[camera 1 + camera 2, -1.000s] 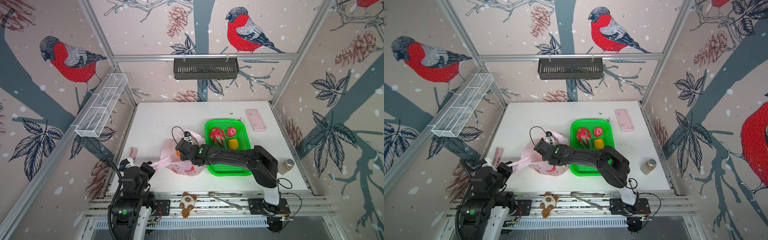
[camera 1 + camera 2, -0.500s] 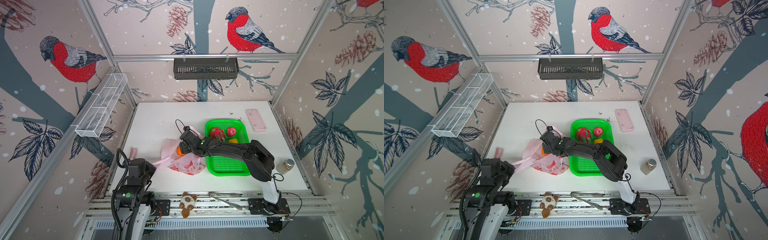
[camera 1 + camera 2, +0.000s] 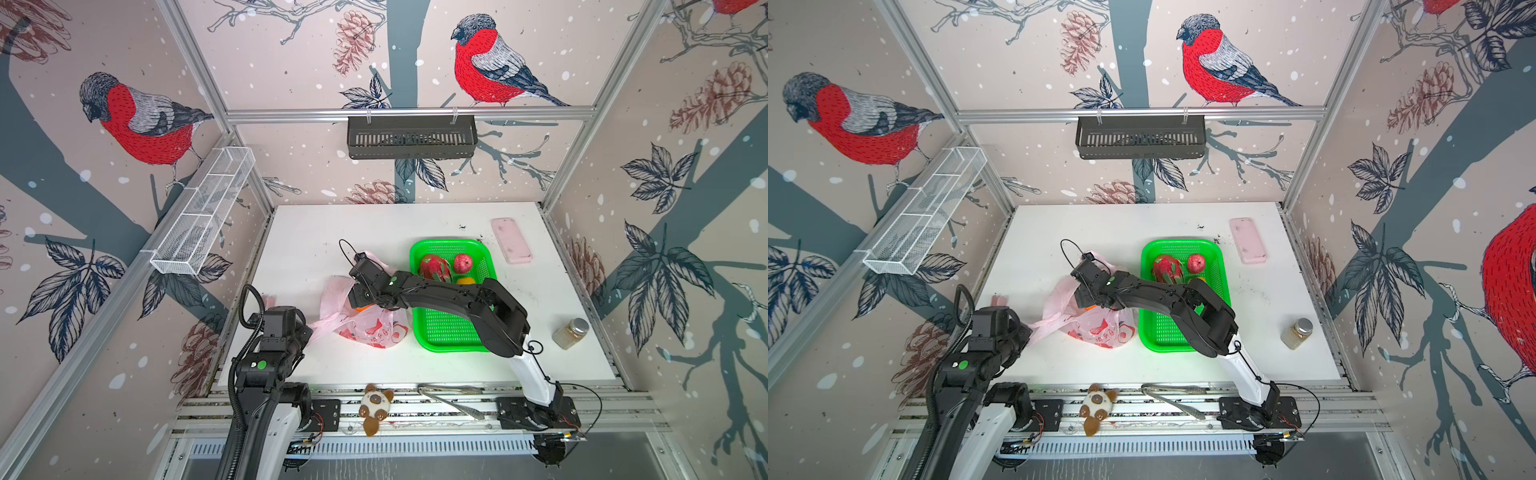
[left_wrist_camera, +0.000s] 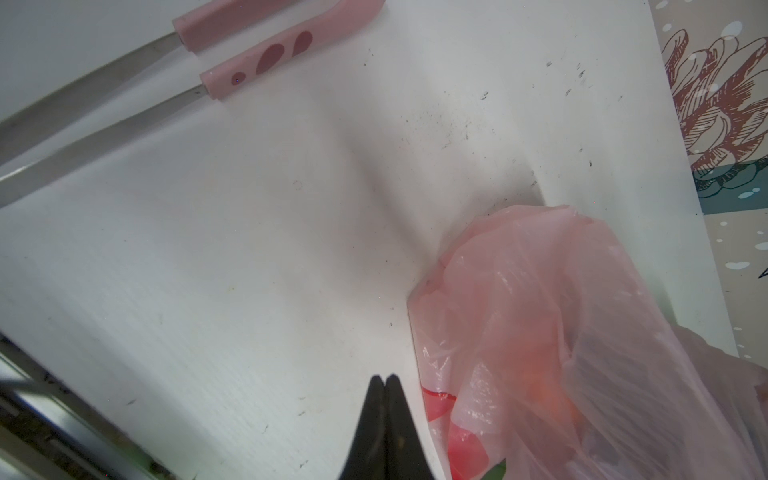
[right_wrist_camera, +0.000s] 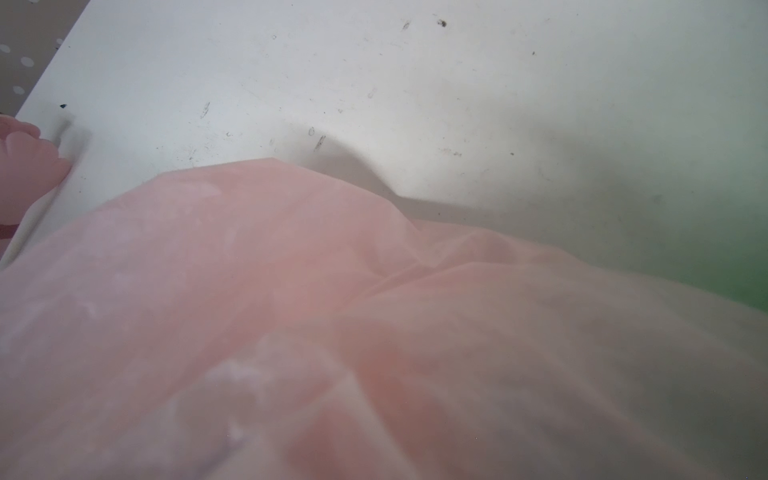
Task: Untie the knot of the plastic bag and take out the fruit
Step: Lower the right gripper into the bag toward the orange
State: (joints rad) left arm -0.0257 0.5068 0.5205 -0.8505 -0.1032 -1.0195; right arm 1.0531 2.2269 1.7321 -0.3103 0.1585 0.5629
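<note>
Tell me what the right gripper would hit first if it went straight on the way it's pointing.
Probably the plastic bag: the right gripper points down into it, with an orange fruit seemingly just beneath.

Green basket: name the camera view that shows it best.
In both top views the green basket shows almost whole, with the right arm crossing it. The right wrist view catches only a green blur at its edge; the left wrist view shows none of it.

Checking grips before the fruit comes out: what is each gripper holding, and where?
Left gripper, shut, seems to pinch the bag by a stretched handle. Right gripper is in the bag's mouth; hold cannot be told.
</note>
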